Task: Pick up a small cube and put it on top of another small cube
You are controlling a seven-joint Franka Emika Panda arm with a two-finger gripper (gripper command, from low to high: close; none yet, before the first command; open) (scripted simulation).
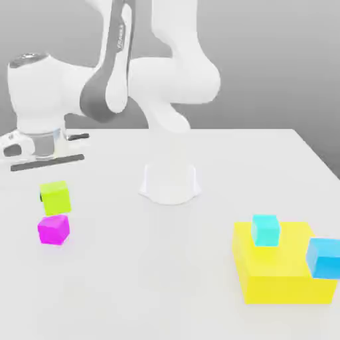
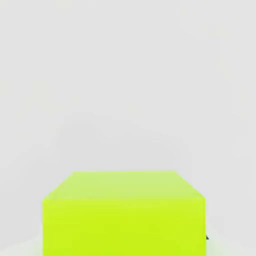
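Here lime cube [image 1: 55, 196] just above magenta cube [image 1: 53, 229].

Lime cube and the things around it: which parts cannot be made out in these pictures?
- Lime cube: in the hand view the picture's edge cuts off its lower part.
- Lime cube and magenta cube: the exterior view's angle does not show whether they touch.
- Blue cube: cut off by the exterior view's right edge.
- Arm: its top is cut off by the exterior view's upper edge.
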